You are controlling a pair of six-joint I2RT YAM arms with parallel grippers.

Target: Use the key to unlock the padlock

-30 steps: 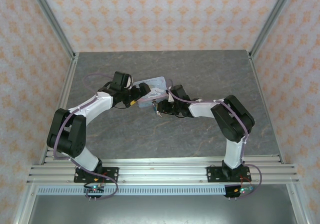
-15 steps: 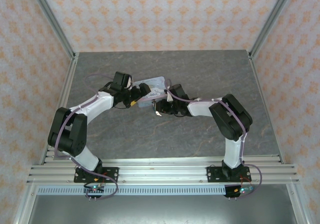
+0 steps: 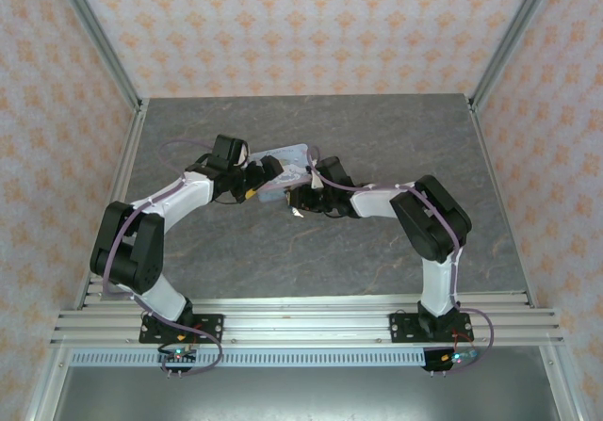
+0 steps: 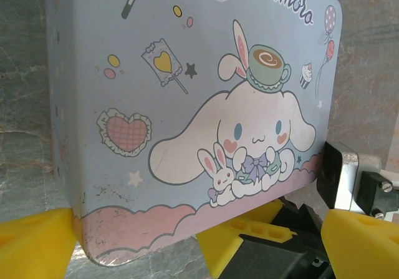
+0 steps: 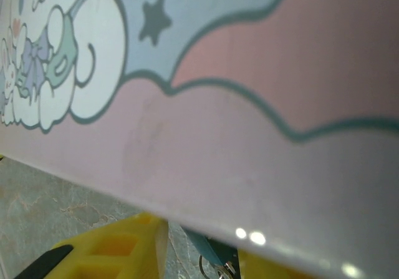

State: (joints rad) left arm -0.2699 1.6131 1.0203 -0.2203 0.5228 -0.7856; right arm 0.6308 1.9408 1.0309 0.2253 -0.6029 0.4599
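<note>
The pale blue cartoon tin (image 3: 290, 157) lies mid-table between both arms. My left gripper (image 4: 196, 223) is open at full width. Its yellow fingers (image 4: 37, 241) straddle the tin's (image 4: 187, 104) near end, and the left one is against a corner. My right gripper (image 5: 199, 248) is low at the tin's (image 5: 249, 104) front edge, fingers apart. The teal padlock (image 5: 202, 244) hangs under that edge between them, with bare table beside the left finger (image 5: 112, 248). A pale metal bit with a wire ring, seemingly the key (image 5: 219, 271), sits at the padlock's lower end. The tin hides both fingertips.
The grey marbled table (image 3: 377, 251) has patterned walls and metal frame posts (image 3: 104, 54) on three sides. The right gripper's yellow finger (image 4: 249, 235) reaches under the tin's rim in the left wrist view. The two grippers (image 3: 283, 184) nearly meet.
The right arm has shifted a little to the left, closer to the tin. The left arm and the tin have not moved.
</note>
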